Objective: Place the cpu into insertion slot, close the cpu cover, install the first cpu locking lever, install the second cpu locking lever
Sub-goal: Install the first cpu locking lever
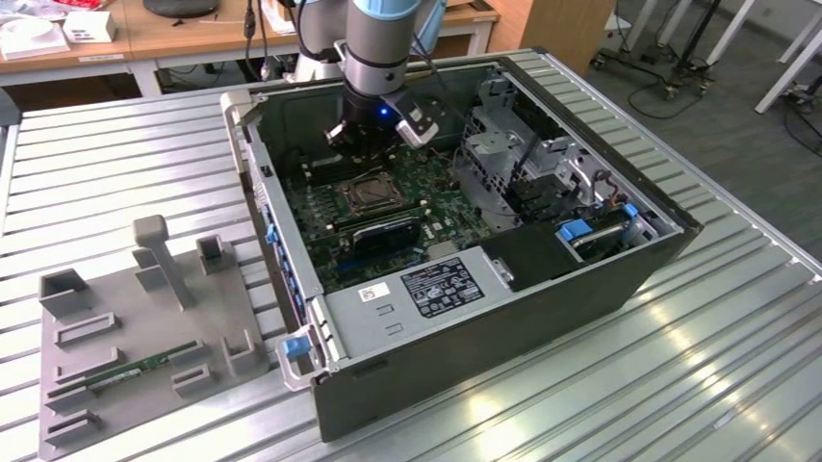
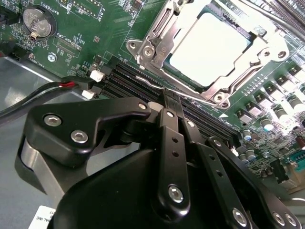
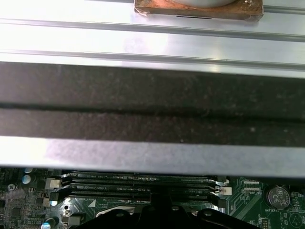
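1. One gripper (image 2: 170,102), mine, hangs inside the open computer case (image 1: 668,241) on the slatted metal table (image 1: 115,154); in the second wrist view my fingers are pressed together, tips meeting with nothing between them.
2. Just beyond my fingertips (image 2: 167,95) in that view run the long black memory slots (image 2: 128,78), and past them sits the insertion slot (image 2: 209,45) on the green motherboard (image 2: 81,28).
3. Seated in the slot, the cpu (image 2: 207,47) shows its pale metal face through the window of the cpu cover (image 2: 157,36), which lies flat over it.
4. Thin metal lever rods run along the socket's edges; whether they are latched I cannot tell.
5. Seen from the exterior view, my arm (image 1: 385,38) comes down from above, and the socket (image 1: 365,195) lies just below my gripper (image 1: 372,144) on the board.
6. Off to the exterior view's left, well apart from the case, a grey fixture tray (image 1: 129,318) holds a long green memory stick (image 1: 141,368).
7. A round coin battery (image 2: 40,19) and a red-and-black cable (image 2: 47,90) sit near my linkage in the second wrist view.
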Motion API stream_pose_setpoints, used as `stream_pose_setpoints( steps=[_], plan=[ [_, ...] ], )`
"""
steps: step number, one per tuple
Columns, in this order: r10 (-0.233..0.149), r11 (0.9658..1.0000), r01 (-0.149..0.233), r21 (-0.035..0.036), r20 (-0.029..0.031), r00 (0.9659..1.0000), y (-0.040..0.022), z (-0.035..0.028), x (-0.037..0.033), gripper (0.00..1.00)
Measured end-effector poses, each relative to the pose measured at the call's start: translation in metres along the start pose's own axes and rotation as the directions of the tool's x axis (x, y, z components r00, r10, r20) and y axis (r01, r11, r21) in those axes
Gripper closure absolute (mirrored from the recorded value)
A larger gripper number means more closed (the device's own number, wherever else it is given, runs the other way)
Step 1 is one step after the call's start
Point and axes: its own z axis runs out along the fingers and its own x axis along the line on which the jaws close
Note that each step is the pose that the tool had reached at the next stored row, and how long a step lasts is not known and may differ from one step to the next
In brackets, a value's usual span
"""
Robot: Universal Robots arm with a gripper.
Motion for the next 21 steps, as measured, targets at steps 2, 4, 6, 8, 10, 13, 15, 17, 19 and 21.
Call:
stream_pose_setpoints(
  steps=[2,4,6,8,10,13,15,17,19,21],
  plan=[
    [0.000,1.0000,0.000,0.0000,-0.0001,1.0000,-0.0001,0.0003,-0.0002,0.89],
    [0.000,1.0000,0.000,0.0000,0.0000,1.0000,-0.0003,0.0006,-0.0005,0.89],
    [0.000,1.0000,0.000,0.0003,-0.0001,1.0000,-0.0004,0.0008,-0.0007,0.89],
    [0.000,1.0000,0.000,0.0004,0.0000,1.0000,-0.0005,0.0011,-0.0008,0.89],
    [0.000,1.0000,0.000,0.0008,0.0000,1.0000,-0.0007,0.0013,-0.0010,0.89],
    [0.000,1.0000,0.000,0.0013,0.0000,1.0000,-0.0009,0.0016,-0.0012,0.89],
    [0.000,1.0000,0.000,0.0013,0.0000,1.0000,-0.0009,0.0019,-0.0012,0.89],
    [0.000,1.0000,0.000,0.0012,0.0001,1.0000,-0.0010,0.0024,-0.0012,0.89],
    [0.000,1.0000,0.000,0.0015,0.0000,1.0000,-0.0012,0.0029,-0.0012,0.89],
    [0.000,1.0000,0.000,0.0018,-0.0001,1.0000,-0.0014,0.0033,-0.0012,0.89]
  ],
)
